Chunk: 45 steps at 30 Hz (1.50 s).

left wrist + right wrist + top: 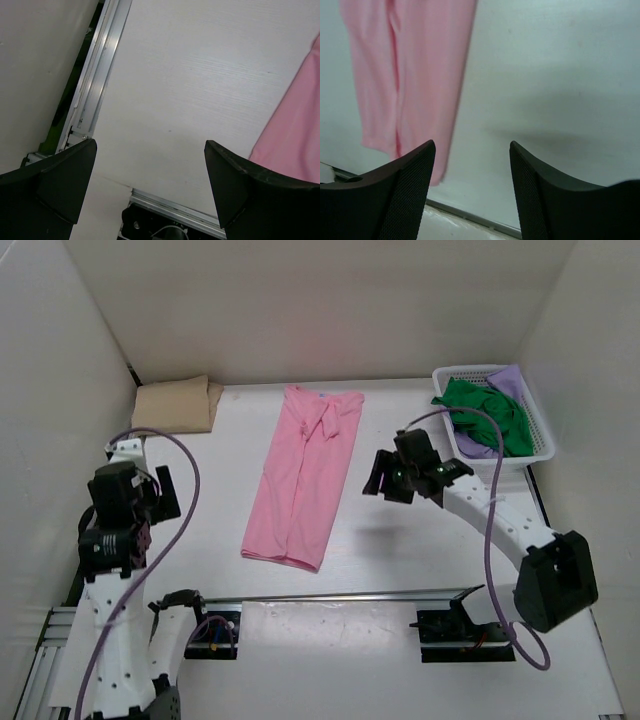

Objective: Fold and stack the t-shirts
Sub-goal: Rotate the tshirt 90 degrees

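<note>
My left gripper [150, 146] has its jaws spread wide with nothing between them. It hangs over the bare white table [400, 570] at about nine o'clock from the table's centre, and the pink cloth just shows at the three o'clock edge of its wrist view. My right gripper [471, 146] has its jaws parted too, and empty. It hovers above the table at three o'clock from the pink short-sleeved cloth t-shirt [303, 475], near it but not touching.

That pink shirt lies in the middle of the table as a long narrow strip running from twelve o'clock down toward seven. The sleeves look turned in, so I judge the lengthwise fold done and the crosswise folds not yet made.

The tan cloth t-shirt [172, 405] sits as a compact folded packet in the ten o'clock corner, and I take it as finished and the base of the stack.

The bright green cloth t-shirt [485, 412] and the light purple cloth t-shirt [512, 380] lie crumpled together in the white plastic mesh basket [545, 448] at two o'clock, unfolded.

By my reckoning one shirt is done, one is half folded, and two are left.
</note>
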Tool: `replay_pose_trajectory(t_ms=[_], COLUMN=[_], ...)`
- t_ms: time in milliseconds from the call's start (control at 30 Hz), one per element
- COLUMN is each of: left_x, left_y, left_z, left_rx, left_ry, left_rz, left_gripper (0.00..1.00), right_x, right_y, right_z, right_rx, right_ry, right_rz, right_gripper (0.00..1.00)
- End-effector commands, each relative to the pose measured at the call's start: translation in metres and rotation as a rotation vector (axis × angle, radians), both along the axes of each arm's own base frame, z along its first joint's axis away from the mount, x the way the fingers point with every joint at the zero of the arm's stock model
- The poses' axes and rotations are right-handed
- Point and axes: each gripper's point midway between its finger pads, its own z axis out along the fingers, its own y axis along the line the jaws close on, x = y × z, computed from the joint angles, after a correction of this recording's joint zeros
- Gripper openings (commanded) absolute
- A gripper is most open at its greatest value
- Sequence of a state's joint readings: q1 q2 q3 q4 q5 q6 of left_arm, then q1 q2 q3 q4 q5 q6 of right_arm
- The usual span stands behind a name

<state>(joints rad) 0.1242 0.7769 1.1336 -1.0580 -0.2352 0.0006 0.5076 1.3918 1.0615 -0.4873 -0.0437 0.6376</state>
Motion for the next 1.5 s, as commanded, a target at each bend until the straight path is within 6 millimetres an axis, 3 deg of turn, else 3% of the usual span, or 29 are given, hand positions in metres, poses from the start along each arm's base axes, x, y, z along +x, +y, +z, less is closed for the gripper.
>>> replay_pose_trajectory(t_ms=[0, 133, 300, 367, 433, 567, 733, 867, 1233, 1333, 1467], left_x=[-0.045, -0.064, -0.07, -0.075, -0.079, -0.101, -0.122, -0.124, -0.078, -0.072, -0.069], left_y=[0.001, 0.003, 0.0, -0.002, -0.003, -0.002, -0.007, -0.011, -0.025, -0.028, -0.027], left_z=[-0.007, 0.013, 0.029, 0.034, 0.029, 0.016, 0.022, 0.023, -0.015, -0.022, -0.032], left_rx=[0.024, 0.047, 0.05, 0.045, 0.041, 0.041, 0.04, 0.029, -0.047, -0.063, -0.066], left_ry=[0.026, -0.085, -0.166, -0.169, -0.133, -0.037, -0.087, -0.11, -0.043, -0.019, -0.001], left_rz=[0.032, 0.05, 0.044, 0.036, 0.035, 0.048, 0.04, 0.02, -0.072, -0.087, -0.087], left_gripper=[1.0, 1.0, 1.0, 1.0, 1.0, 1.0, 1.0, 1.0, 1.0, 1.0, 1.0], right_x=[-0.02, -0.05, -0.074, -0.089, -0.1, -0.132, -0.163, -0.165, -0.148, -0.141, -0.146], right_y=[-0.004, -0.002, 0.004, 0.006, 0.004, 0.023, 0.05, 0.058, 0.103, 0.114, 0.129], right_z=[-0.003, -0.014, -0.001, -0.008, -0.017, -0.032, -0.058, -0.069, -0.085, -0.087, -0.105], right_rx=[0.011, 0.024, 0.029, 0.019, 0.021, 0.022, 0.0, -0.022, -0.029, -0.029, -0.015], right_ry=[-0.052, -0.029, -0.098, -0.082, -0.033, 0.056, 0.172, 0.198, 0.204, 0.208, 0.282], right_rz=[-0.032, -0.042, -0.048, -0.043, -0.088, -0.101, -0.113, -0.164, -0.102, -0.099, -0.076], right_gripper=[0.67, 0.67, 0.71, 0.72, 0.72, 0.72, 0.72, 0.71, 0.66, 0.63, 0.62])
